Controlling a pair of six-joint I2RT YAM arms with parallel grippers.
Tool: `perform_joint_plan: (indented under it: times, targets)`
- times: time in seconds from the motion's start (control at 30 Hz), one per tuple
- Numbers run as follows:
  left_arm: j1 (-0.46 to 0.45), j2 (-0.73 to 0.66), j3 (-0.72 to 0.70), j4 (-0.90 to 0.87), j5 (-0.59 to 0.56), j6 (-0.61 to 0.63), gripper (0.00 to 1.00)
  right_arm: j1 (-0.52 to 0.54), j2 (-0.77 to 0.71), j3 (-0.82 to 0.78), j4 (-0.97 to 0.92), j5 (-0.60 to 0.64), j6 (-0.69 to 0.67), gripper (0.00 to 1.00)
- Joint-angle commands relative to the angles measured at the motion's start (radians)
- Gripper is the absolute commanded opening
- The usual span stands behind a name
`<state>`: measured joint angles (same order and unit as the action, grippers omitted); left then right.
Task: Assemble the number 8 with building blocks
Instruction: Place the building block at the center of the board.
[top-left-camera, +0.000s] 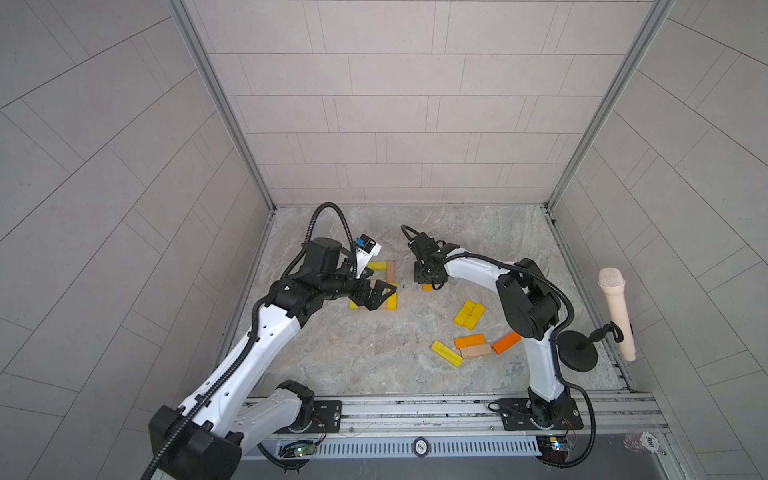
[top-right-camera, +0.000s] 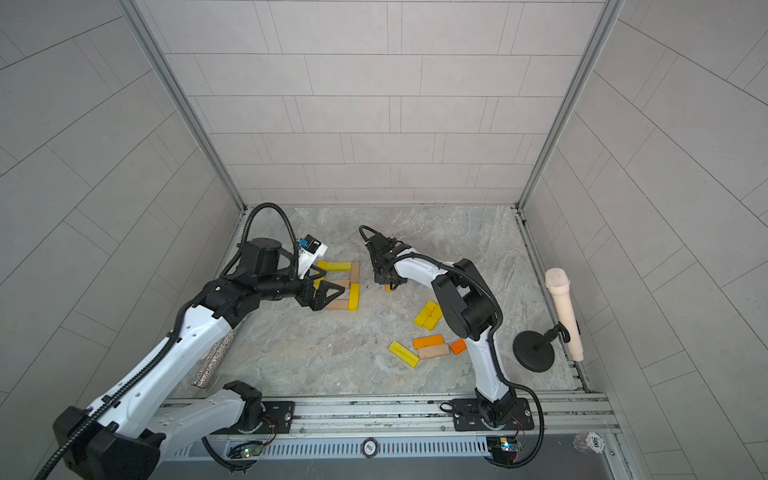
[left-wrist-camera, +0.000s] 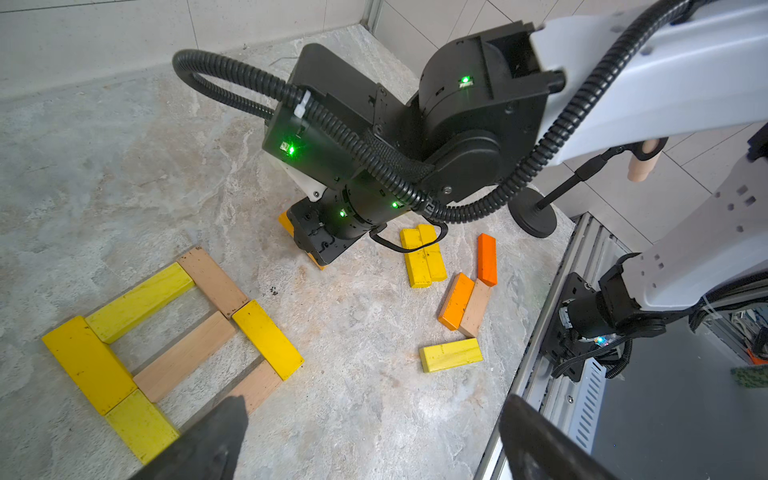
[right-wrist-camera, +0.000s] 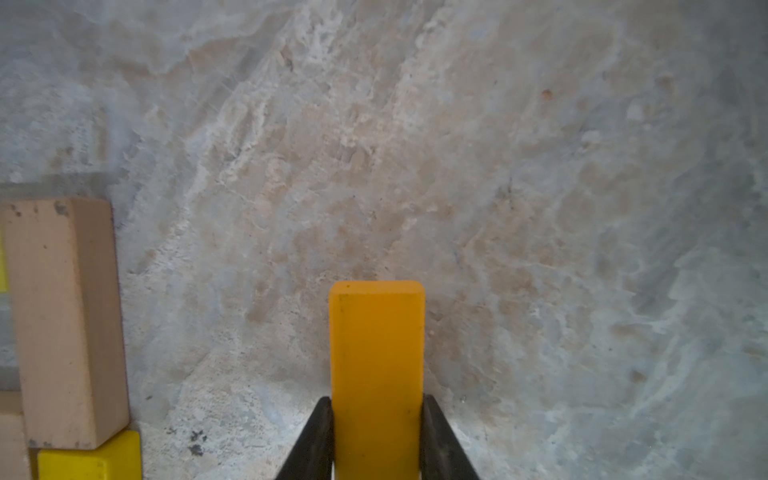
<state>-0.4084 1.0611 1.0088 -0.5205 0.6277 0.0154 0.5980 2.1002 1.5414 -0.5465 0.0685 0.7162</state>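
The right end effector (right-wrist-camera: 377, 401) grips an orange block (right-wrist-camera: 376, 340); the number 8 (top-left-camera: 390, 272) lies on the desk (top-left-camera: 374, 353) at its nine o'clock, apparently partly beneath the wide-spread left end effector (left-wrist-camera: 374, 413).

Left gripper (left-wrist-camera: 374, 403) jaws wide, arm extended; right gripper (right-wrist-camera: 377, 401) pointing down, clamped on orange block (right-wrist-camera: 376, 340).

From above, the left arm (top-left-camera: 266, 336) covers much of the left side of the number 8 (top-left-camera: 390, 272), so those bars can't be made out. Only a sliver of the orange block (top-left-camera: 427, 287) peeks from under the right gripper (top-left-camera: 430, 283). In the right wrist view that block runs out of view, and 1 tan bar (right-wrist-camera: 62, 320) is blurred and cropped.
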Motion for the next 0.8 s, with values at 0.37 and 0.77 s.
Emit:
perform_joint_plan:
  times: [0.37, 0.77]
  targets:
    - [-0.005, -0.016, -0.014, 0.021, 0.006, 0.003, 1.0, 0.015, 0.058, 0.047, -0.032, 0.02, 0.035, 0.38]
    - [-0.004, -0.014, -0.018, 0.026, 0.003, 0.005, 1.0, 0.015, 0.033, 0.062, -0.051, 0.029, 0.029, 0.59]
